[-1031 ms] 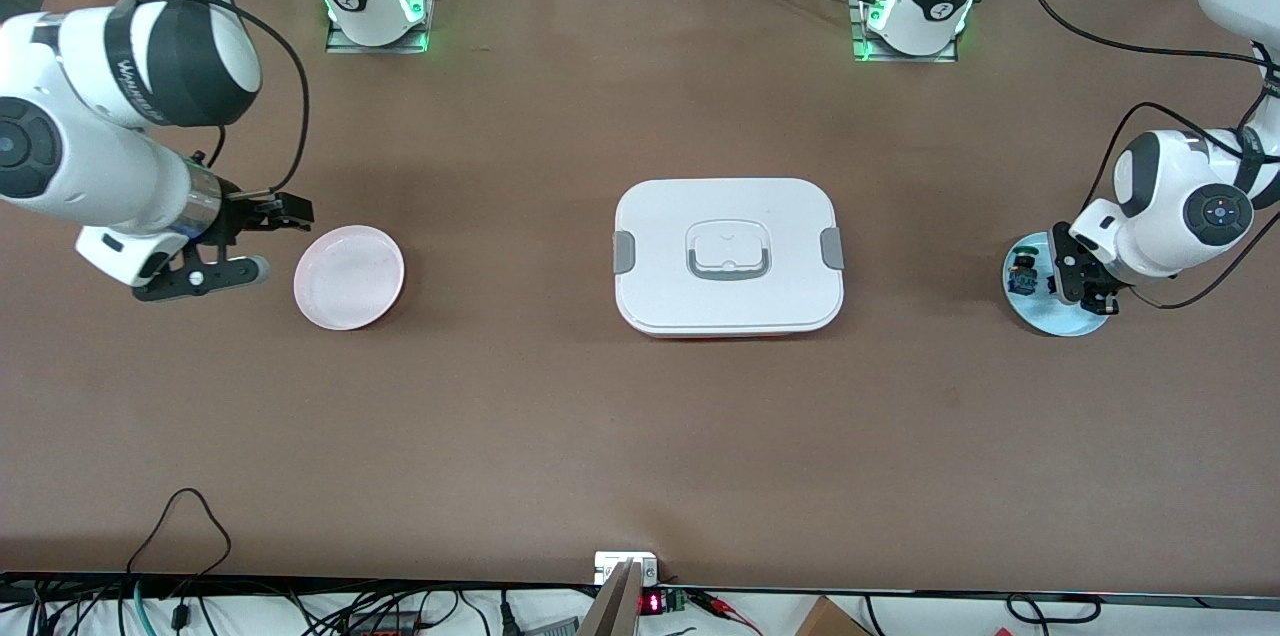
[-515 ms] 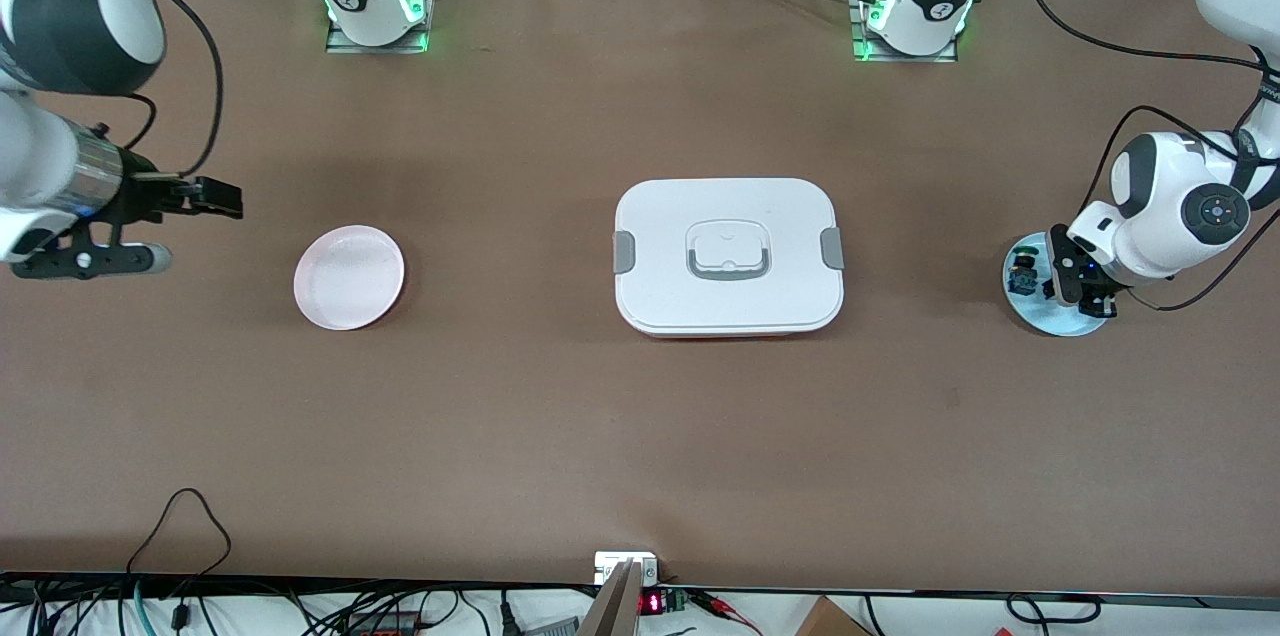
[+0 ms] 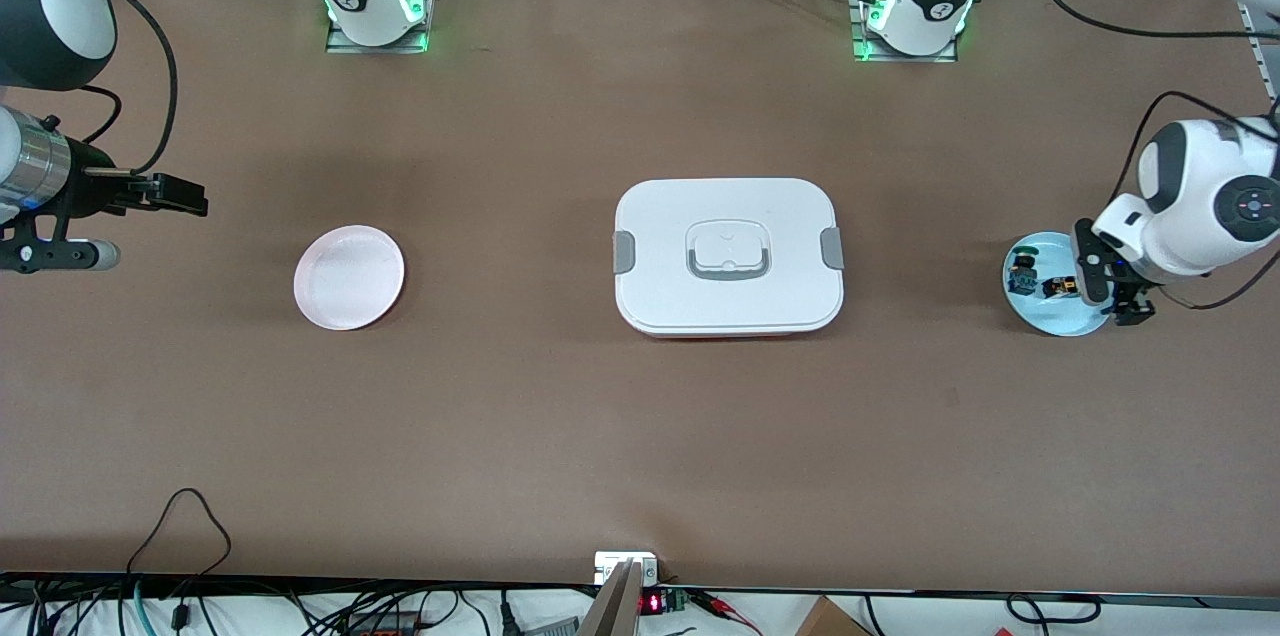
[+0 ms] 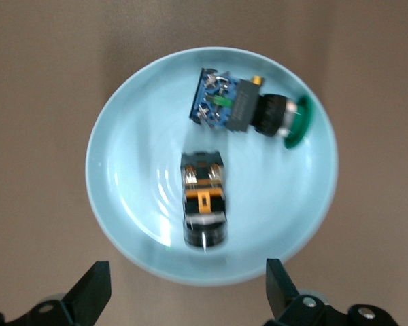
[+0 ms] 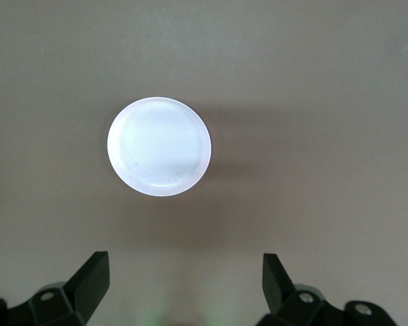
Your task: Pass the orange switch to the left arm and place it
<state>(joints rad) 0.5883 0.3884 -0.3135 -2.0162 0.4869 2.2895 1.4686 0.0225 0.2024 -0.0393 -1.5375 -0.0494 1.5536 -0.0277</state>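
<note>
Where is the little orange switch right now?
The orange switch lies on the pale blue plate at the left arm's end of the table, beside a green-topped switch, with the left claw open above it.

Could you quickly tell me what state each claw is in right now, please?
Left claw: open, empty, over the edge of the blue plate holding the orange switch.
Right claw: open, empty, near the pink plate.
</note>
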